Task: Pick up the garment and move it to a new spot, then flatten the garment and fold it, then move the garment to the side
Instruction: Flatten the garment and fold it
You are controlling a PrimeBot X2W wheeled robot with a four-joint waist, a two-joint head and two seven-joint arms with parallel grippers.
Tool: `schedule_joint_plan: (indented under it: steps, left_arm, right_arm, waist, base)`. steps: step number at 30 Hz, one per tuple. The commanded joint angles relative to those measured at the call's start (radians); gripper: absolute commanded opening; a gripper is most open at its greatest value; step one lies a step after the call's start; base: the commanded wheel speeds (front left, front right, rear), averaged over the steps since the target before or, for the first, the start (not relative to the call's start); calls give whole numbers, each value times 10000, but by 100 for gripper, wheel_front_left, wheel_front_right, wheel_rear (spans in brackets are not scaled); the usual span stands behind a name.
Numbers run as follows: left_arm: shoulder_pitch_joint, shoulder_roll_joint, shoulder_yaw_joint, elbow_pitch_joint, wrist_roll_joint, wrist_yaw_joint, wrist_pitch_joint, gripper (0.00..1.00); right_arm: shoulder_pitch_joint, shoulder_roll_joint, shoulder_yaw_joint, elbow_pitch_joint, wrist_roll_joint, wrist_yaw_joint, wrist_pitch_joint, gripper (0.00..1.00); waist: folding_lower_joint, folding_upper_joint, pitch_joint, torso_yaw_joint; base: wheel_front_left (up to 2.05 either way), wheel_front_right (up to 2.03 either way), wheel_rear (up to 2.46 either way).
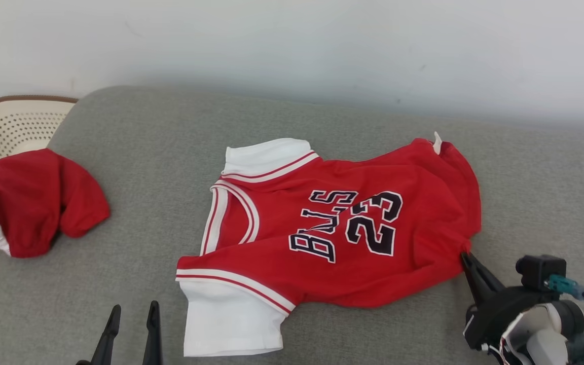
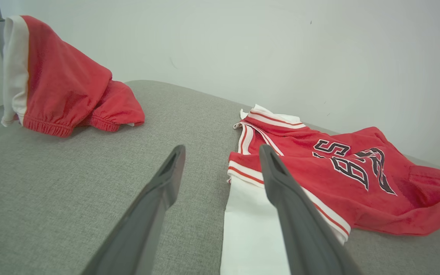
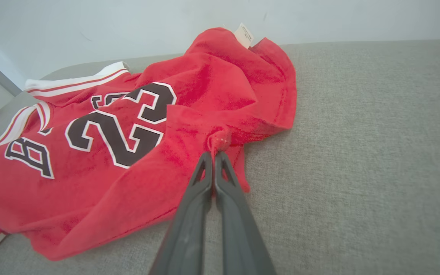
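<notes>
Pinching the jersey (image 1: 373, 263), right pincer (image 3: 214, 156) stands closed; shorts (image 1: 33, 203) beside basket (image 1: 13, 121).

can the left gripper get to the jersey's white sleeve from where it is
Probably yes: the left gripper is open, and the white sleeve lies flat on the grey cushion just beside it, nothing between.

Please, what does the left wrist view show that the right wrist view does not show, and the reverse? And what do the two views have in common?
Left wrist view: the left gripper, open, and the red shorts seen whole, with their gathered leg ends.
Right wrist view: the right gripper, shut on a pinch at the edge of the red shirt, and the white label at its far side.
Both: the shirt with its number 23, the grey cushion and the pale wall.
</notes>
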Motion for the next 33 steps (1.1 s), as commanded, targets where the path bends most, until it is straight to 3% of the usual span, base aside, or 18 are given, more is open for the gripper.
schedule_joint_plan:
  steps: [1,10,11,12,23,33]
  left_arm:
    - [158,8,36,-19,33,25,-36,100]
    - [132,8,1,37,-8,18,-36,100]
    - [138,8,7,49,-6,7,-36,100]
    - [136,8,12,63,-2,-10,-35,100]
    - [185,8,31,92,68,-25,-35,100]
    - [296,7,158,-7,99,-4,-36,100]
  right_arm:
    - [181,-35,-28,-154,-70,-6,38,0]
    - [2139,220,-1301,-2225,-736,-6,1234,0]
    - [2302,271,-1451,-2410,-834,-6,1321,30]
    - [2454,306,-1580,-2571,-944,-6,1417,100]
    - [3334,797,-2598,-3922,-1724,-6,2197,100]
    - [3608,1204,-3337,-4436,-2080,-6,2044,100]
  waist:
    - [0,0,-47,-144]
    - [0,0,-113,-417]
    - [0,0,-124,-435]
    - [0,0,-133,-449]
    - [0,0,-300,-533]
    - [0,0,-412,-621]
  base:
    - [0,0,0]
    - [0,0,0]
    - [0,0,0]
    - [0,0,0]
    - [0,0,0]
    - [0,0,0]
